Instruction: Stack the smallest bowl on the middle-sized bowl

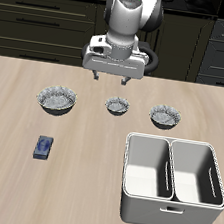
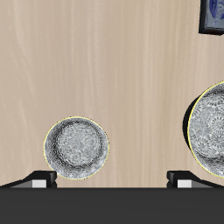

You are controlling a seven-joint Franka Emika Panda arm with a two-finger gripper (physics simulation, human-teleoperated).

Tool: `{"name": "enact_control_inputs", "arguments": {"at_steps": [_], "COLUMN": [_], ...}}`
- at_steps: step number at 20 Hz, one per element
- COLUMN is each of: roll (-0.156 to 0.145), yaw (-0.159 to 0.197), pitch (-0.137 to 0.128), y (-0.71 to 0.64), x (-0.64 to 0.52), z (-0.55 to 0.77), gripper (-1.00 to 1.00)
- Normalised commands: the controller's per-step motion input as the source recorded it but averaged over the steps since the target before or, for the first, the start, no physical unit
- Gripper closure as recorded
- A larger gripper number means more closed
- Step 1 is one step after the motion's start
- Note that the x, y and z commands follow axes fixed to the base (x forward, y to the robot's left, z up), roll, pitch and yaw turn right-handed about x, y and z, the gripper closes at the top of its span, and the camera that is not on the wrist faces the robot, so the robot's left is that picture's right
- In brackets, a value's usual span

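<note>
Hovering above the table, my claw [image 1: 110, 80] hangs with fingers apart, holding nothing; the smallest bowl [image 1: 117, 107] sits just below it, between the middle-sized bowl [image 1: 165, 116] and the biggest bowl [image 1: 57, 100].

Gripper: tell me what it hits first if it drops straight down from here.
Probably bare table, just behind the smallest bowl. The gripper hangs open and the bowl sits slightly forward of it; depth is uncertain.

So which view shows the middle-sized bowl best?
The exterior view: the middle-sized bowl shows whole there, beside the smallest bowl and the largest bowl, so the sizes compare. The wrist view does not show it, only the other two.
</note>
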Motion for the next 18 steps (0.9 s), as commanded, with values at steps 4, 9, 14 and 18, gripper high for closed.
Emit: {"name": "enact_control_inputs", "arguments": {"at_steps": [4, 9, 14, 18], "roll": [-0.002, 0.001, 0.007, 0.008], "yaw": [0.0, 0.007, -0.03, -0.006], "pitch": [0.013, 0.012, 0.04, 0.011], "y": [0.02, -0.01, -0.01, 0.05], "x": [0.01, -0.03, -0.03, 0.01], "z": [-0.12, -0.17, -0.25, -0.14], "gripper": [-1.0, -1.0, -1.0, -1.0]}}
